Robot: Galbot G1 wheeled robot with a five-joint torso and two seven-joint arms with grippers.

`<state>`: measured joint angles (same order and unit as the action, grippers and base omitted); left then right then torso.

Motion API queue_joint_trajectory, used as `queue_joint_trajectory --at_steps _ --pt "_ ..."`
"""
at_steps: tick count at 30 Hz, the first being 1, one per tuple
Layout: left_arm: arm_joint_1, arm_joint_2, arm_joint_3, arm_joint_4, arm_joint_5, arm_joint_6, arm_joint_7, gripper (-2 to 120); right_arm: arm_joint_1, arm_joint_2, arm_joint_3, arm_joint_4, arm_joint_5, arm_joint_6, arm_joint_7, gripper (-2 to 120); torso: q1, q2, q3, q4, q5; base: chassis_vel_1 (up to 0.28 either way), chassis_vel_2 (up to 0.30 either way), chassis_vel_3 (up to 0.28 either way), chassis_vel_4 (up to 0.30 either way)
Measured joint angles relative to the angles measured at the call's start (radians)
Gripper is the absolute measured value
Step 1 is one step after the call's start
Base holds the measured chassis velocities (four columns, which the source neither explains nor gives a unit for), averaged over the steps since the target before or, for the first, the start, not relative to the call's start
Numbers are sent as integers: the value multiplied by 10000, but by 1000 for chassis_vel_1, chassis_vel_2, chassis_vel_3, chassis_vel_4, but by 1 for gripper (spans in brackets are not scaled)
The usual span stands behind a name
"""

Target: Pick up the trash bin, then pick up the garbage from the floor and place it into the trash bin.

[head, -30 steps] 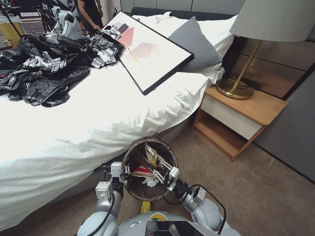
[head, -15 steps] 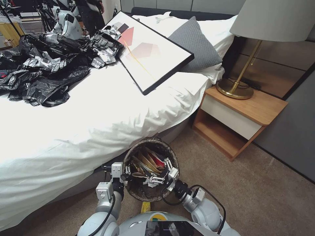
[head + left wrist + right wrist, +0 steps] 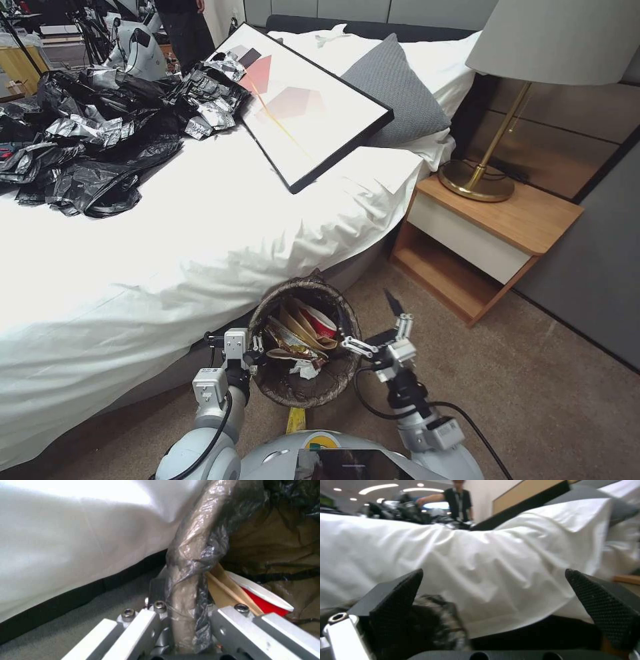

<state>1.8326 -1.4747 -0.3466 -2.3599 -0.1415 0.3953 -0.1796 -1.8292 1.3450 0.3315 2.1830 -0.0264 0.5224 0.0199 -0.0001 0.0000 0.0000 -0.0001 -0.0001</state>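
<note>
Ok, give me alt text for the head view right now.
The left gripper is clamped on the rim of the trash bin, which holds the garbage, beside a white bed. The right gripper hangs open just right of the bin, over the carpet.

The head view looked forward and down from beside the bed (image 3: 200,220), with the trash bin (image 3: 303,393) near, at six o'clock. The left wrist view sat very close to the bin's bagged rim (image 3: 190,562), facing along it toward the bed sheet (image 3: 76,535). The right wrist view sat low, facing the bed's side (image 3: 480,562) between its fingertips (image 3: 403,590). All three shared the sheet and bin.
</note>
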Motion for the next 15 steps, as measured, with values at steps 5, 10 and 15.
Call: queue_joint_trajectory --at_steps 5,10,15 --pt "1 -5 23 -4 -13 -13 -3 0 -32 191 132 -37 -115 24 430 100 0 0 0 1 0 0 0 0 0" --pt "47 28 -36 -107 -67 -22 -7 0 249 435 100 -392 -116 9 641 100 0 0 0 1 1 0 0 0 0" --pt "42 15 -57 -137 -88 -22 -15 0 365 467 64 -495 -68 -43 626 100 0 -1 1 1 1 0 0 0 0"
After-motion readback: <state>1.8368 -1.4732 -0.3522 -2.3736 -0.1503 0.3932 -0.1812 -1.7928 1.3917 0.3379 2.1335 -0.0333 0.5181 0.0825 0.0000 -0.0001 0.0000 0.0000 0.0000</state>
